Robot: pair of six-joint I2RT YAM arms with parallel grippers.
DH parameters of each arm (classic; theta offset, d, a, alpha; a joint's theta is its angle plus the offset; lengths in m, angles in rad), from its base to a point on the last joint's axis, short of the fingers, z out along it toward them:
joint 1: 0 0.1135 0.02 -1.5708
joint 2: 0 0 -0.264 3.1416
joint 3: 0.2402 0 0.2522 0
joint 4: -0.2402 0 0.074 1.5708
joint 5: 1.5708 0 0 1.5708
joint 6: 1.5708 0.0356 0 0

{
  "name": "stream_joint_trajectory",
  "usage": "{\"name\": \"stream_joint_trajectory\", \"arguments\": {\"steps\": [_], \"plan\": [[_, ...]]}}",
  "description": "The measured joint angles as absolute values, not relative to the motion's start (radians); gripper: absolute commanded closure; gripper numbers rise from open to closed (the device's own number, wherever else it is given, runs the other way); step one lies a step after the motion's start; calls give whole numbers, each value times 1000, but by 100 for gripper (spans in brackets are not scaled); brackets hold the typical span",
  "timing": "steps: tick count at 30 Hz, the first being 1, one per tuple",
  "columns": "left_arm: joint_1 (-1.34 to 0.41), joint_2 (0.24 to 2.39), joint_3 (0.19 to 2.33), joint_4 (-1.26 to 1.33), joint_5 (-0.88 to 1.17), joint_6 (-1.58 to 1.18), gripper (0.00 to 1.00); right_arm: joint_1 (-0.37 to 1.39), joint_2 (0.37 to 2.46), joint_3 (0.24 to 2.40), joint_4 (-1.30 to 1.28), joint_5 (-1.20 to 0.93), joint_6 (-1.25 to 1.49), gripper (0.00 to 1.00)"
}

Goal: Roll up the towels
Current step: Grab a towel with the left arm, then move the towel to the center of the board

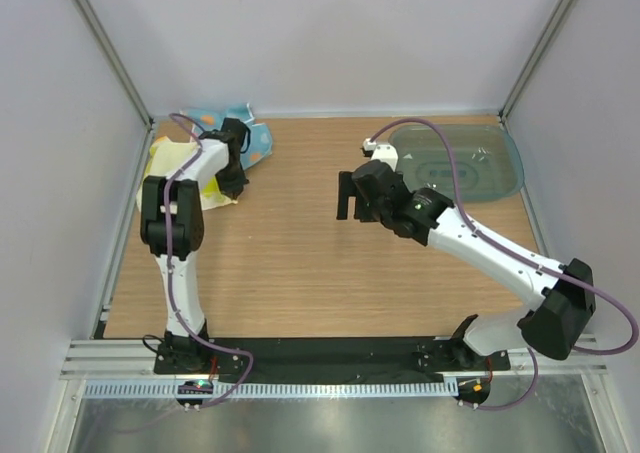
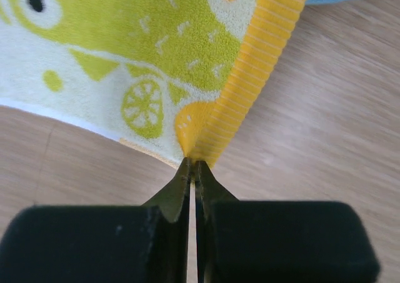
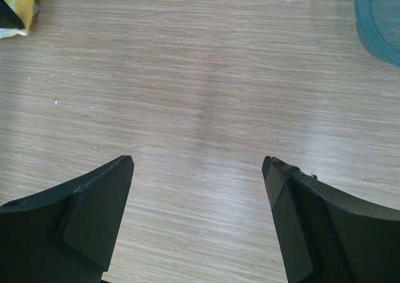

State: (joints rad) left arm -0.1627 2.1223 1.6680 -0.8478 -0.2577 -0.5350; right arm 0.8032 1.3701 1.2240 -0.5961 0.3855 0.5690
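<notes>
Though white-walled, a wood-grain table (image 1: 300, 263)

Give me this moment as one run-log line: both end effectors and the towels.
left end effector: shut on yellow towel corner | right end effector: open, empty, over table | blue towel: back left, unrolled

Towels (image 1: 162, 163) lie back-left on the table (image 1: 300, 273), tray (image 1: 500, 163) back-right.

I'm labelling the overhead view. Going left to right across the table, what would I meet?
Yellow towel → light blue towel → right gripper → translucent teal tray.
</notes>
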Motion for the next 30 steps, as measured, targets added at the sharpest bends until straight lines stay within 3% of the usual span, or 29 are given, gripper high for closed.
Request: {"name": "stream_joint_trajectory", "arguments": {"steps": [8,13,18,20,21,22,25,30], "plan": [[-235,1884,1901,-1054,-297,-481,100,803,1248,1249,-686,448,550,5],[-483,1684,1951,-1162,-341,-480,100,803,1128,1276,-757,503,557,5],[-772,1692,1812,-1187,-314,-544,99,803,1030,1266,-843,548,598,4],[-861,1750,1756,-1177,-285,-571,89,803,1003,1240,-870,572,620,3],[-904,1794,1750,-1178,-274,-579,79,803,995,1225,-884,582,632,3],[-943,1844,1768,-1189,-272,-588,57,803,992,1211,-900,590,641,2],[-1038,1998,1867,-1211,-289,-605,29,803,1007,1185,-973,624,666,1],[-1053,2012,1853,-1243,-352,-639,23,794,1016,1174,-1021,656,689,0]]}}
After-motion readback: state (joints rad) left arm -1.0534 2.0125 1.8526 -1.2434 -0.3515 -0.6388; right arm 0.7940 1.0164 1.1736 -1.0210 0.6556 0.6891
